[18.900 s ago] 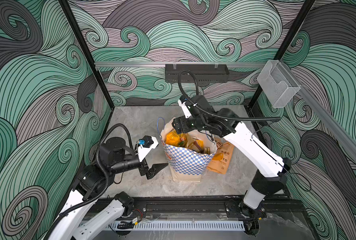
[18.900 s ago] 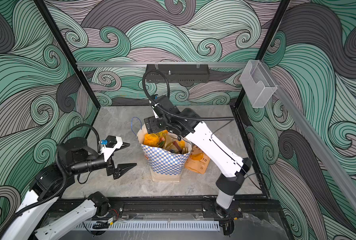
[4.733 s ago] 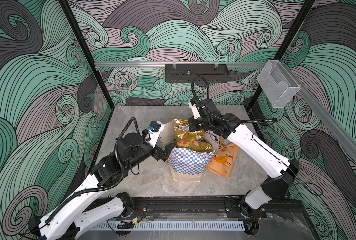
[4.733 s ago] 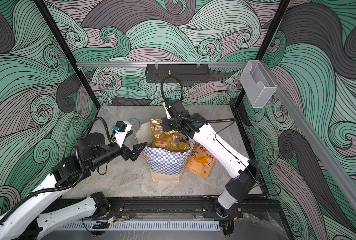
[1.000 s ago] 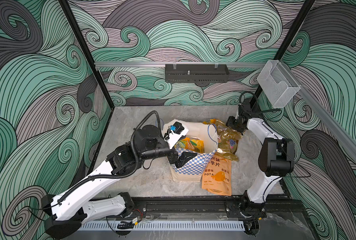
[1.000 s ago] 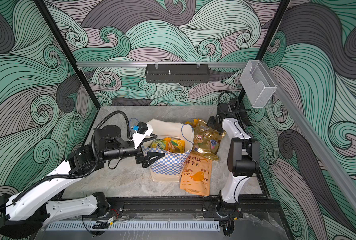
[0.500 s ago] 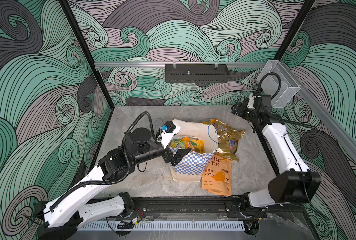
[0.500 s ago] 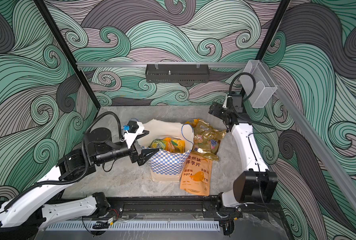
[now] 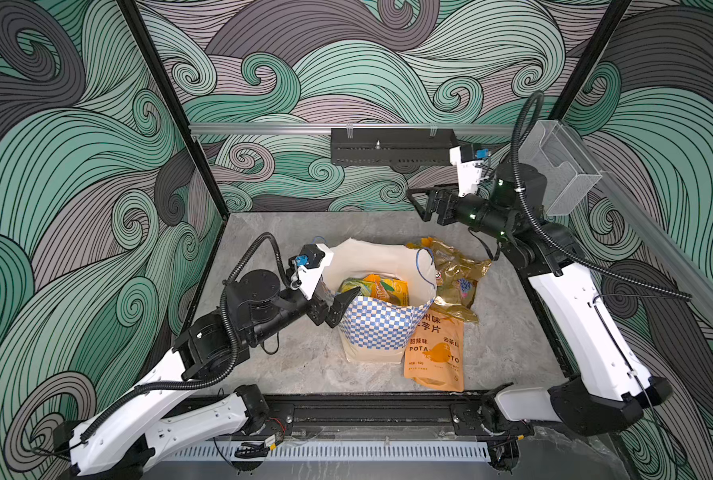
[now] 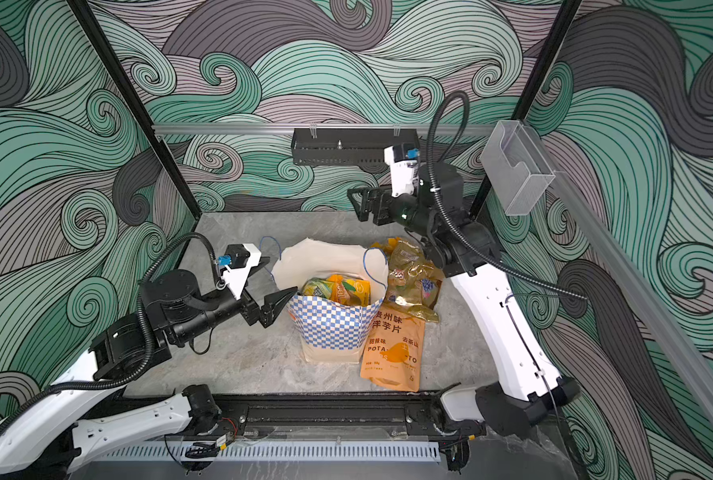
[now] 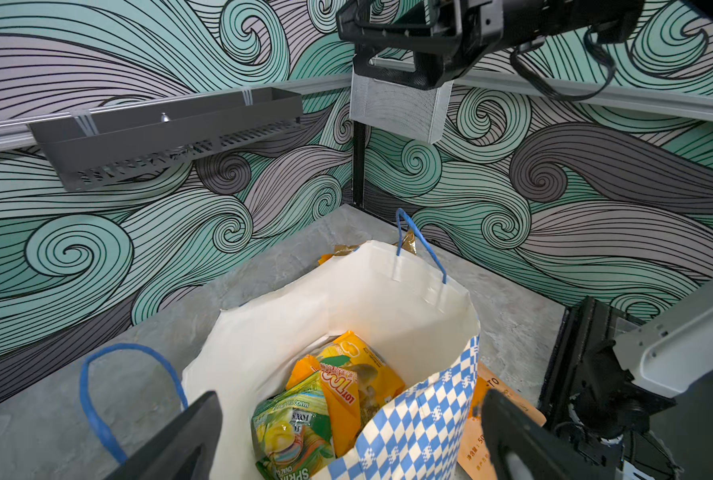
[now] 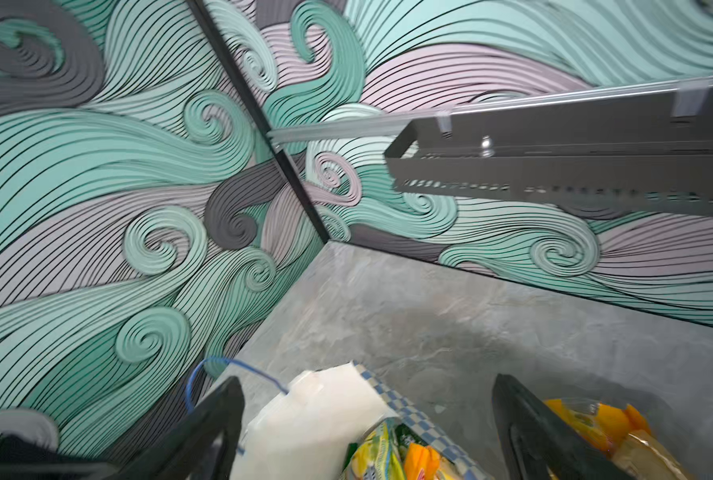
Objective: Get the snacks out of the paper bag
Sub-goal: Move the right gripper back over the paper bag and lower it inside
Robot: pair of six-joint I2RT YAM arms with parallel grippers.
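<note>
Jaws on the left arm (image 9: 259,305) stand wide apart and hold nothing. In both top views they sit right at the near-left rim of the paper bag (image 9: 382,328), one tip touching or almost touching the checkered band. Jaws on the right arm (image 9: 575,303) are also apart and empty. They are raised high near the back wall, beside the black rack (image 9: 392,145), well apart from the bag.

The bag stands upright in the middle of the grey surface (image 9: 288,365), its mouth open upward and its white inside showing. Two snacks are inside: a green-yellow packet (image 11: 292,424) and, just behind it, a yellow-orange packet (image 11: 359,370). Both stand on end, so their long axes run up toward the mouth, leaning a little.

Two snacks already lie out on the surface on the bag's right side. A golden-brown packet (image 9: 456,270) lies toward the back, and a flat orange pouch (image 9: 434,353) lies toward the front, its upper edge tucked against the bag.

From the left jaws, the packets inside lie just ahead and below, past the rim. The left arm is much the nearer. But the right arm's next move probably calls for reaching over the rim and down into the bag. The thin paper wall beside the tip could be pushed over.
</note>
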